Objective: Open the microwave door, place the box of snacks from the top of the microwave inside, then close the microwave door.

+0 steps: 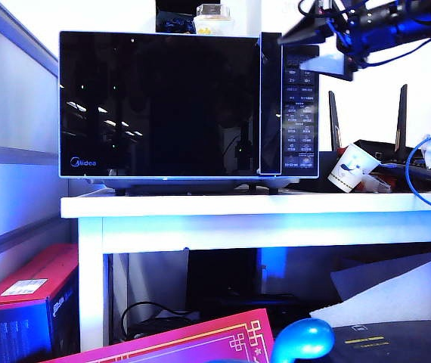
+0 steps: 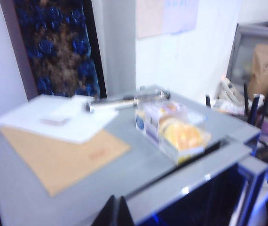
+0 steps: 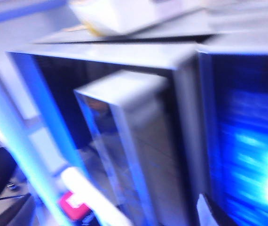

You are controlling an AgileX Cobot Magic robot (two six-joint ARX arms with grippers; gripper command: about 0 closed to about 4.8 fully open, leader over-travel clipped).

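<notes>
the microwave (image 1: 189,106) sits on the white table (image 1: 261,206), its door (image 1: 159,106) slightly ajar at the handle side. up on its roof stands the box of snacks (image 1: 213,20), a clear tub with pale yellow inside.

the right gripper (image 1: 344,66) hangs at the top right corner of the oven, just in front of the button panel (image 1: 300,113); the tub is up and off to its left, on the roof, apart from it. its jaws stand wide with nothing between them. its own camera is badly blurred: the door handle (image 3: 124,150) looms close, the lit panel (image 3: 247,141) beside it.

the left gripper (image 2: 116,213) shows only as dark fingertips, drawn close together, nothing held. the box of snacks (image 2: 174,129) lies ahead of it on the grey microwave top (image 2: 124,165), well apart, beside a brown envelope (image 2: 61,153) and white papers (image 2: 56,121).

a paper cup (image 1: 349,168) lies tilted on the table, below the right gripper.
</notes>
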